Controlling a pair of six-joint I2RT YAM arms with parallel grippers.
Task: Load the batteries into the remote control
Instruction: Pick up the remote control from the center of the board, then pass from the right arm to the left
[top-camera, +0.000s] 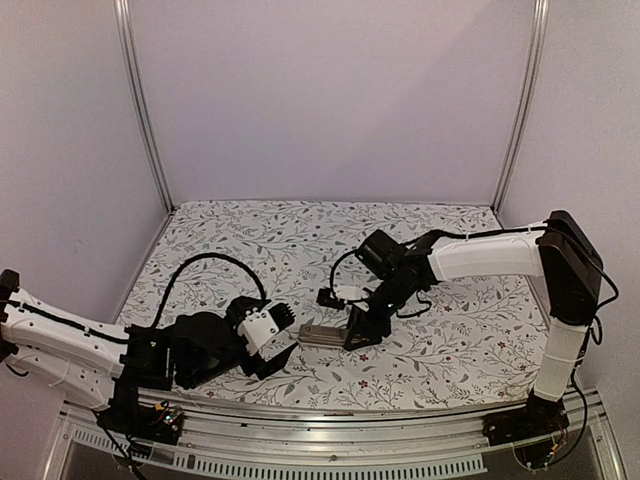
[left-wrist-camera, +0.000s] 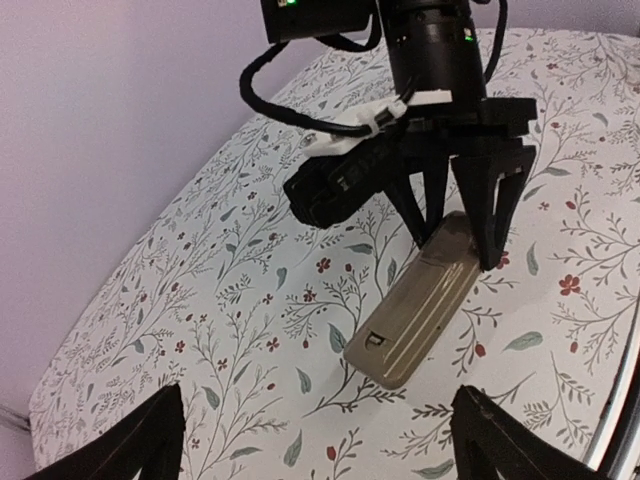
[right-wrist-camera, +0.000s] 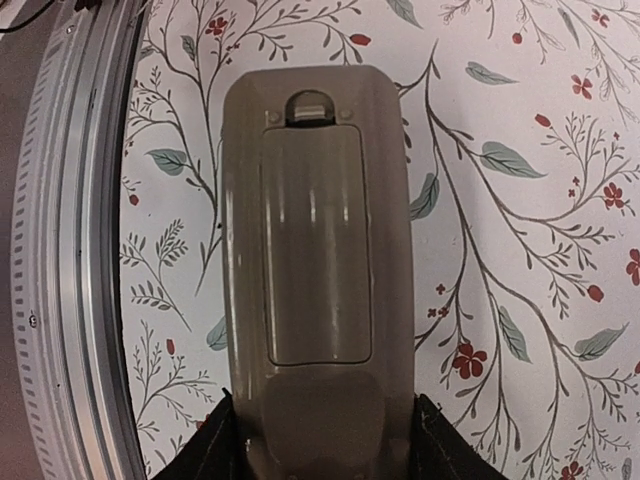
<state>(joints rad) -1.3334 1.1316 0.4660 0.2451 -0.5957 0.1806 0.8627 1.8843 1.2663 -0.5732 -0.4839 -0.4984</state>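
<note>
Closest to the lens in the top view, a metal rail (top-camera: 330, 462) runs along the bottom edge of the frame, with both arm bases on it. At lower left the left arm stretches toward the centre, low over the floral cloth (top-camera: 300, 235). The left gripper (top-camera: 284, 336) is released, its jaws spread wide with nothing between them, just left of the remote control (top-camera: 322, 334). Its wrist view shows the two dark jaw tips in the bottom corners, both apart from the remote.

The remote lies flat on the cloth at centre frame, tan-grey back up. The cover (right-wrist-camera: 315, 250) is seated in that back, its latch at the end away from the right arm. To its right, the right gripper (top-camera: 358, 330), angled down from the upper right, grasps the remote's right end, one jaw against each long side.
</note>
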